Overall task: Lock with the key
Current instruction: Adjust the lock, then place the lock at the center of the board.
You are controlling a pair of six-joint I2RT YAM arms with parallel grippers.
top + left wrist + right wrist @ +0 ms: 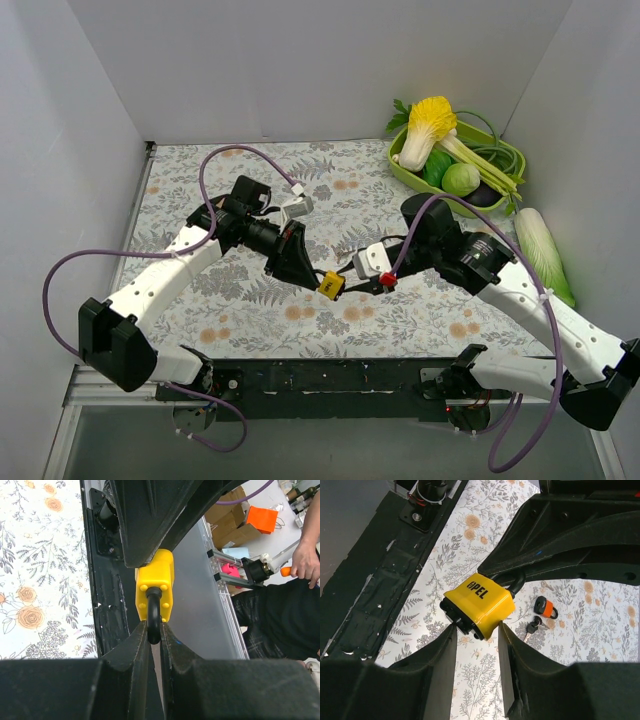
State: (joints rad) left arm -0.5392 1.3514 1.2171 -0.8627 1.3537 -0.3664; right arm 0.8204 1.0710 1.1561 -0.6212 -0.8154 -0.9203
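Yellow padlock (479, 605) was gripped by its shackle (154, 620) in clenched left fingers (130, 650); right fingers (440, 665) were partly open, on the padlock's body. Key (534, 626) was left on the bench (600, 645); locking was judged unstarted.

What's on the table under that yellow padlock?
Floral tablecloth, with a small orange padlock and a dark key lying just off to one side. The spot directly beneath the yellow padlock is covered by it.

L | your left gripper (312, 273) aims 4 o'clock; pinched on padlock (331, 285) shackle | R | your right gripper (352, 284) aims 8 o'clock; fingers parted, grip unclear
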